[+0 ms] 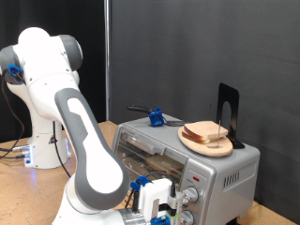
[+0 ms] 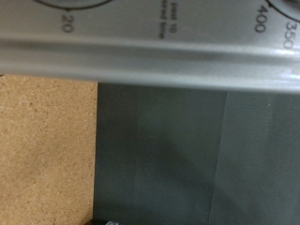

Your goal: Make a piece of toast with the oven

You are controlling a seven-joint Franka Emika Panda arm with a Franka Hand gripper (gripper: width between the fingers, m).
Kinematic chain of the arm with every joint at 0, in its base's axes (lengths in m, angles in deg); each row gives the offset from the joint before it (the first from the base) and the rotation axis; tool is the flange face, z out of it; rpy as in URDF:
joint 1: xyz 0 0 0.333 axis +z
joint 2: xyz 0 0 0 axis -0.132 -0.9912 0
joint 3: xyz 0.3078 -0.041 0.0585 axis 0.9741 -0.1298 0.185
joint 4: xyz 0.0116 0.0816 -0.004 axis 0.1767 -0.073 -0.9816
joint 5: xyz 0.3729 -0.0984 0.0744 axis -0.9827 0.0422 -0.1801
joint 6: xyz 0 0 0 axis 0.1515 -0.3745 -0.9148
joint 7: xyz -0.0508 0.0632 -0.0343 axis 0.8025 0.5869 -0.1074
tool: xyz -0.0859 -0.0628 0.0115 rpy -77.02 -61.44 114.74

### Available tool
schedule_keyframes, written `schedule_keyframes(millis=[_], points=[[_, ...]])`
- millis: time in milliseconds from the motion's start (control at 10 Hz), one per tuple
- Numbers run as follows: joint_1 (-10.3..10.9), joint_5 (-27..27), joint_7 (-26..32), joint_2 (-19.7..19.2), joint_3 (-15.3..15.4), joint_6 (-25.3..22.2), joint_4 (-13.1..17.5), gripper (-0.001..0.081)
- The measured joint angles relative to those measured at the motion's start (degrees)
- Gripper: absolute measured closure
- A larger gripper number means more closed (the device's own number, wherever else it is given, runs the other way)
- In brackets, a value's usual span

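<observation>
The silver-grey oven (image 1: 220, 173) stands at the exterior view's right, its glass door (image 1: 145, 148) facing the lower left. On its top a round wooden plate (image 1: 190, 141) carries pale bread with a brown crust (image 1: 208, 132); it looks like two stacked slices, and I cannot tell which one is the piece of toast. My gripper (image 1: 156, 201) hangs low in front of the oven, close beside the two round knobs (image 1: 191, 196) under the red light (image 1: 194, 177). The wrist view shows the oven's control panel (image 2: 159, 52) very close, with dial numbers. The fingers do not show there.
A black upright metal stand (image 1: 228, 111) and a small blue object (image 1: 156, 118) sit on the oven's top. A dark panel stands behind. The wrist view shows a brown cork-like surface (image 2: 47, 150) beside a dark grey one (image 2: 187, 159).
</observation>
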Motion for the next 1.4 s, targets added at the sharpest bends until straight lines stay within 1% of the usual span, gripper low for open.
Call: schedule_keyframes(millis=[100, 200, 300, 400, 500, 600, 900, 1000, 1200, 1400], points=[[0.0, 0.0, 0.0, 0.0, 0.2, 0.0, 0.0, 0.0197], [0.0, 0.0, 0.0, 0.0, 0.25, 0.0, 0.0, 0.0197], [-0.01, -0.02, 0.0, -0.01, 0.22, 0.07, -0.02, 0.0398], [-0.02, -0.02, 0.0, -0.05, 0.19, 0.88, -0.33, 0.0535], [-0.02, -0.02, 0.0, -0.13, 0.16, 1.57, -0.57, 0.0535], [-0.07, -0.04, 0.0, -0.16, 0.15, 1.67, -0.63, 0.0716], [-0.1, -0.21, 0.95, -0.16, 0.18, 1.7, -0.66, 0.0717], [-0.28, -0.98, 5.13, -0.14, 0.32, 1.7, -0.99, 0.0717], [-1.14, -2.73, 16.76, -0.14, 1.07, 1.46, -2.0, 0.0717], [-2.03, -4.1, 26.4, -0.21, 1.82, 1.13, -2.88, 0.0717]])
